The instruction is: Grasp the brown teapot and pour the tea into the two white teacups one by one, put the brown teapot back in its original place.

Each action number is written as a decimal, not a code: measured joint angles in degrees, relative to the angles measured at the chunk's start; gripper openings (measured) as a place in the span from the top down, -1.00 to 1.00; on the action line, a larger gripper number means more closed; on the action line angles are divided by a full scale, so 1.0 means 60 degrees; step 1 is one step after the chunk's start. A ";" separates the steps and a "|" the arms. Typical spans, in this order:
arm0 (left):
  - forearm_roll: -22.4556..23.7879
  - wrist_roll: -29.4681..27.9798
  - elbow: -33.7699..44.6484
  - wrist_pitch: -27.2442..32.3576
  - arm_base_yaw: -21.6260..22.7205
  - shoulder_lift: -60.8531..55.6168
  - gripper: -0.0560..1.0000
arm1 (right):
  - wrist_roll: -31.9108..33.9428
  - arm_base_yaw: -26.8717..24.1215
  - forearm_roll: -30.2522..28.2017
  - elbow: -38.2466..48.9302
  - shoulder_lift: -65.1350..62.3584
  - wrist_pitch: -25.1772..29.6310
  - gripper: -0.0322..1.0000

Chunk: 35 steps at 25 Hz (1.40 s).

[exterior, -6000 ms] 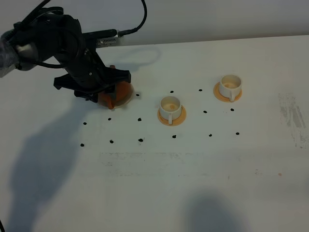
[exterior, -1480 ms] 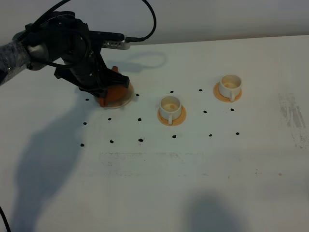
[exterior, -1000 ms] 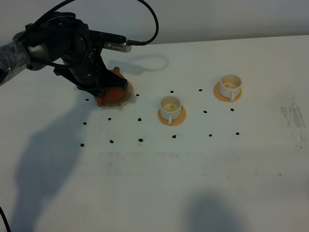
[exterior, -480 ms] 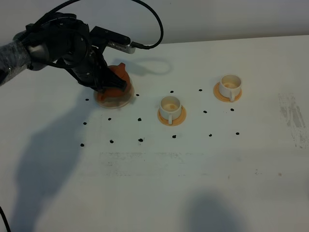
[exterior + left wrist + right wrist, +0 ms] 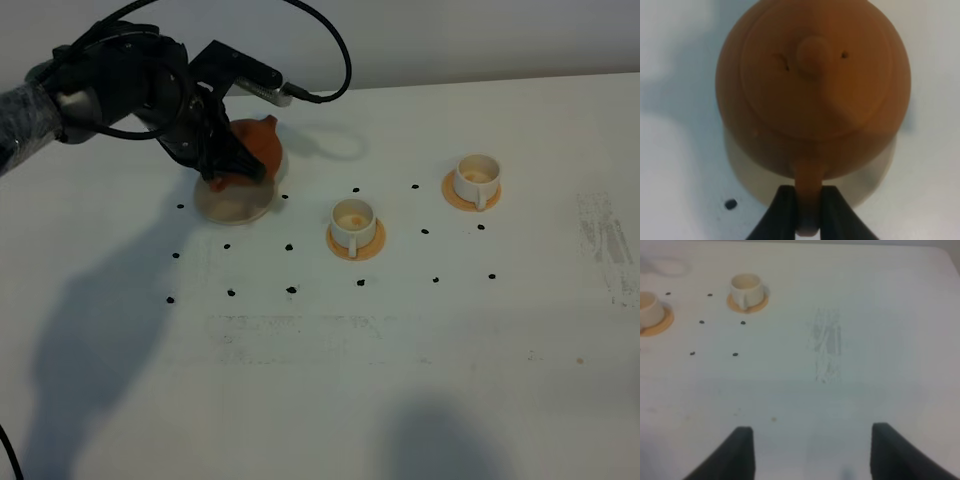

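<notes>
at the left end of the bench (image 5: 400,380), the left gripper (image 5: 807,215) is pinched onto the loop handle (image 5: 807,175) of the brown teapot (image 5: 812,75), with one finger (image 5: 782,212) on each side. handle grip makes sense: the body hangs out in front of the jaws, the knobbed lid (image 5: 812,52) faces up, and a wrist roll can tip it for the pour.

teapot looks clear of the cream saucer (image 5: 232,203). high view shows the saucer mostly bare, with the pot offset up and toward the cups. wrist view shows the saucer rim poking out from under the pot. pot reads roughly level, so no pour yet by my read.

near teacup (image 5: 353,218) and far teacup (image 5: 477,177) sit upright on orange coasters, well apart from the pot. can't tell if either holds tea.

likely next step is a carry to the near teacup, then a tilt. risk: pot pivoting in such a narrow pinch.

right gripper (image 5: 812,452) is spread wide, holding nothing, over bare bench away from the cups.
</notes>
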 joint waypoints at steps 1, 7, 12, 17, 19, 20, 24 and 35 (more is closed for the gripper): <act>-0.0039 0.0154 0.0000 -0.0067 0.0000 -0.0052 0.70 | 0.0000 0.0000 0.0000 0.0000 0.0000 0.0000 -0.06; -0.0491 0.1087 0.0000 -0.0266 -0.0008 -0.0210 0.70 | 0.0000 0.0000 0.0000 0.0000 0.0000 0.0000 -0.06; -0.0985 0.1966 0.0000 -0.0380 -0.0010 -0.0220 0.70 | 0.0000 0.0000 0.0000 0.0000 0.0000 0.0000 -0.06; -0.1513 0.2705 0.0000 -0.0483 -0.0010 -0.0220 0.70 | 0.0000 0.0000 0.0000 0.0000 0.0000 0.0000 -0.06; -0.1664 0.2963 0.0000 -0.0504 -0.0010 -0.0220 0.70 | 0.0000 0.0000 0.0000 0.0000 0.0000 0.0000 -0.06; -0.1747 0.3077 0.0000 -0.0512 -0.0010 -0.0220 0.70 | 0.0000 0.0000 0.0000 0.0000 0.0000 0.0000 -0.06; -0.2098 0.3611 0.0000 -0.0561 -0.0010 -0.0230 0.70 | 0.0000 0.0000 0.0000 0.0000 0.0000 0.0000 -0.06; -0.3119 0.5458 0.0000 -0.0568 -0.0010 -0.0270 0.70 | 0.0000 0.0000 0.0000 0.0000 0.0000 0.0000 -0.06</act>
